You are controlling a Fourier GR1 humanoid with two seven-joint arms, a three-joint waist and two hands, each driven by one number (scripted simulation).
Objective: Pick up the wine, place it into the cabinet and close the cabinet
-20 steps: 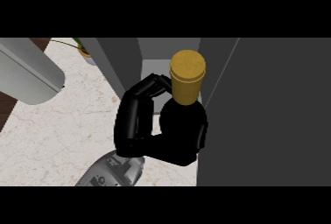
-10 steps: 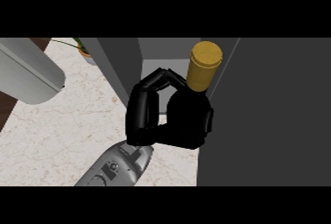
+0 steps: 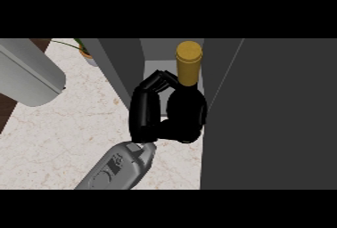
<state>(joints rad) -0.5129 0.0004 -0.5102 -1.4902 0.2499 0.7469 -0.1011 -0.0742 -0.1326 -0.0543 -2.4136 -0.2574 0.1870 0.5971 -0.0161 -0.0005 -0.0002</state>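
The wine bottle (image 3: 187,103) is dark with a gold cap (image 3: 188,50) and stands upright at the mouth of the cabinet. My right hand (image 3: 145,112) is shut on its body from the left, fingers curled round the shoulder. Its grey forearm (image 3: 118,168) comes in from the lower edge. The bottle's lower part is hidden behind the hand. The cabinet's pale inside (image 3: 155,50) shows behind the cap, between a grey side wall (image 3: 122,67) and the dark open door (image 3: 276,116) at the right. The left hand does not show.
A thick grey rounded object stands in the upper left corner. A small potted plant (image 3: 84,52) stands at the back of the marbled counter (image 3: 59,142), left of the cabinet. The dark door fills the right side of the view.
My right hand has carried the bottle away from me toward the cabinet opening, first to the right and then slightly back left. The cap now stands against the cabinet's inside.
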